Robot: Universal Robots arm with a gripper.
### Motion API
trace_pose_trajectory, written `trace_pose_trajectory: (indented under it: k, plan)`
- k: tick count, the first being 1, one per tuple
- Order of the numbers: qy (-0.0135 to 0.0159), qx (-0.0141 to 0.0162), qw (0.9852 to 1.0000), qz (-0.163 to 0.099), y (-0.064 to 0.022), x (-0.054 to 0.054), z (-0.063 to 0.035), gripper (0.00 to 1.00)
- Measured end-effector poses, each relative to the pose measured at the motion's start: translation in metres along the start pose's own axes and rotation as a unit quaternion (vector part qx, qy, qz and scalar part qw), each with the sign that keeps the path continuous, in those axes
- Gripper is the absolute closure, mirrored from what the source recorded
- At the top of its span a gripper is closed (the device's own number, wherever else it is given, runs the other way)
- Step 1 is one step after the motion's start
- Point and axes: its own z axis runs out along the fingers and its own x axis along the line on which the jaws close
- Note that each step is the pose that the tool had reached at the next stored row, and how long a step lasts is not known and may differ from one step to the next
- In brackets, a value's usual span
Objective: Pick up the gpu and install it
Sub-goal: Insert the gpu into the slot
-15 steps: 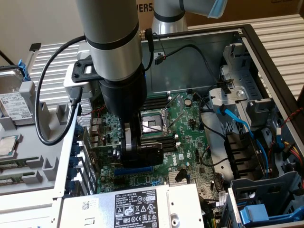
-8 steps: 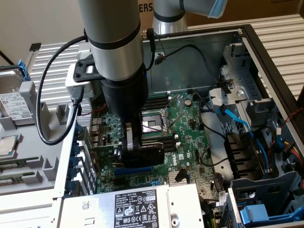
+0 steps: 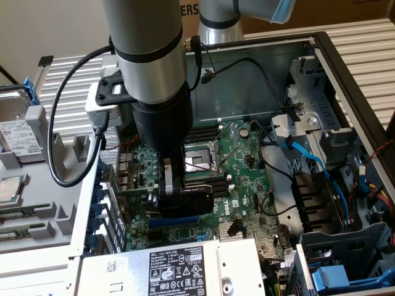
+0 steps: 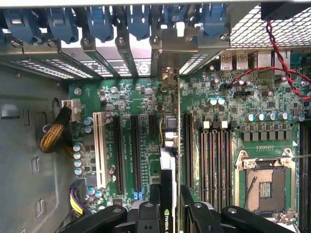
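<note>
My gripper (image 3: pixel 178 188) reaches down into the open computer case and is shut on the gpu (image 3: pixel 196 192), a black-shrouded card held on edge just above the green motherboard (image 3: pixel 237 148). In the wrist view the gpu (image 4: pixel 167 170) runs edge-on between my two black fingers (image 4: pixel 154 196), with my gripper (image 4: pixel 169 196) clamped on its sides. Its silver end bracket (image 4: pixel 166 73) reaches to the rear slot openings of the case. The card stands in line among the black expansion slots (image 4: pixel 135 150); whether it is seated in one I cannot tell.
A CPU socket (image 4: pixel 265 182) and memory slots (image 4: pixel 216 160) lie beside the card. Blue slot clips (image 4: pixel 97 22) line the case's rear wall. A power supply (image 3: pixel 179 271), blue cables (image 3: pixel 308 160) and a drive cage (image 3: pixel 345 265) crowd the case. A hard drive (image 3: pixel 18 135) rests outside it.
</note>
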Motion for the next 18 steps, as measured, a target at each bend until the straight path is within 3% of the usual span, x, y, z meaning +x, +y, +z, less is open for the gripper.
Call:
trace_pose_trajectory:
  k: [4, 9, 18]
  plan:
    - [0.0006, 0.0001, 1.0000, 0.000, -0.0001, -0.0001, 0.0001, 0.74]
    - [0.0067, 0.0005, 1.0000, 0.000, 0.0000, -0.0004, 0.0001, 0.74]
    - [0.0070, 0.0004, 1.0000, 0.001, -0.0002, -0.0010, -0.0017, 0.74]
